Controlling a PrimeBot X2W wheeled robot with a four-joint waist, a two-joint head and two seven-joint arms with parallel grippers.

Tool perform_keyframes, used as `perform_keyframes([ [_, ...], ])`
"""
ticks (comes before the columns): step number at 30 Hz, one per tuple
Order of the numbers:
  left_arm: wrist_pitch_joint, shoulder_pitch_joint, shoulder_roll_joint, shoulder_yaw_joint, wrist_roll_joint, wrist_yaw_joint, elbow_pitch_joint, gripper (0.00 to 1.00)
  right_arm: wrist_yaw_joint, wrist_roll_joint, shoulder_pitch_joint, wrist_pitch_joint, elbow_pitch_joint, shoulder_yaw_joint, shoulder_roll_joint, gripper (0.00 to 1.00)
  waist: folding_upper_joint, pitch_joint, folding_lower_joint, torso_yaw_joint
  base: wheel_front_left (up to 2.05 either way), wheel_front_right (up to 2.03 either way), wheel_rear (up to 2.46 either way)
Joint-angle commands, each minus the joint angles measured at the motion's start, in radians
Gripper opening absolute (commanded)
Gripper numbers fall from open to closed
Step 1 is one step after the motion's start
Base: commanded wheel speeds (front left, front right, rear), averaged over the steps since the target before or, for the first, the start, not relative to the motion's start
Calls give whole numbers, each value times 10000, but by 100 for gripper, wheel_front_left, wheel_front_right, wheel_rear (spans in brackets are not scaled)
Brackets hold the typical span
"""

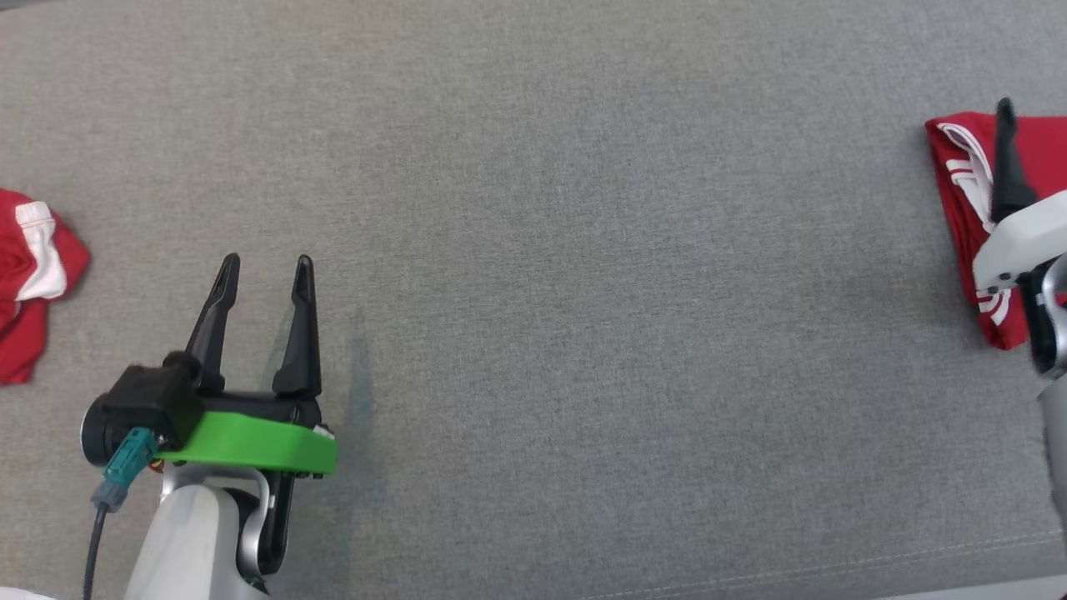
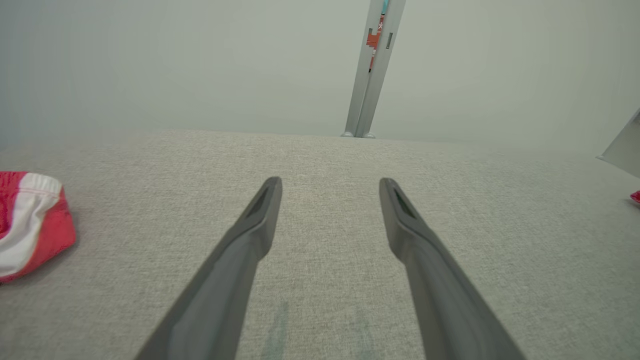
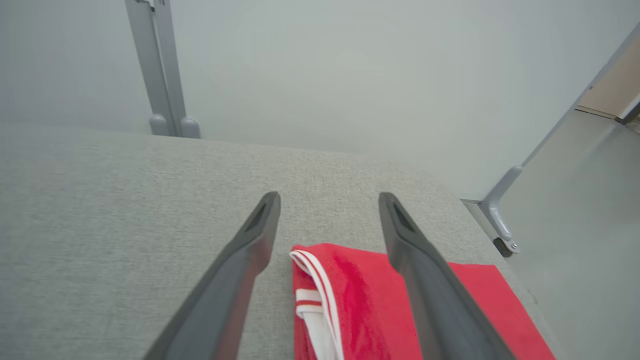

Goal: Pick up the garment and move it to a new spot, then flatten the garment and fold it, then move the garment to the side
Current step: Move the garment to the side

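The garment is red with white stripes and lies folded flat at the far right of the grey fabric surface. My right gripper hovers open just above it, and the garment's striped edge lies loose between the spread fingers. One dark finger of that gripper stands over the cloth. My left gripper is open and holds nothing, low over the bare surface at the lower left, its fingers wide apart.
A second red and white garment lies crumpled at the far left edge, also to the left of my left gripper. A grey metal post rises behind the surface. The surface's right edge meets a grey side panel beside the folded garment.
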Motion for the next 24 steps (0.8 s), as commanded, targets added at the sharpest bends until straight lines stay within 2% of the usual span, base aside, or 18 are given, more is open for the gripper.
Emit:
perform_keyframes([
  [1, -26, 189, -60, 135, 38, -21, 87, 100, -22, 346, 420, -241, -407, -9, 156, 100, -1, -870, 0, 590, 0, 0, 0],
  [4, -26, 542, -173, 372, 91, -19, 330, 100, -20, 781, 1355, -427, -1419, 215, 775, 100, -1, -1408, 0, 841, 0, 0, 0],
  [8, -26, 821, -327, 571, 53, -19, 584, 100, -20, 970, 2538, -259, -2534, 420, 1255, 100, -1, -1980, 0, 1035, 0, 0, 0],
  [12, -26, 1029, -394, 635, 58, -19, 881, 100, -20, 1149, 3715, -113, -3194, 456, 1781, 100, -1, -2467, 0, 1153, 0, 0, 0],
  [16, -26, 1270, -444, 724, 90, -21, 1130, 100, -20, 1299, 4667, -7, -3357, 462, 2223, 100, -1, -2923, 0, 1184, 0, 0, 0],
  [24, -26, 1712, -492, 704, 107, -19, 1582, 100, -20, 1491, 5654, -90, -3209, 564, 2534, 100, -1, -3628, 0, 1157, 0, 0, 0],
])
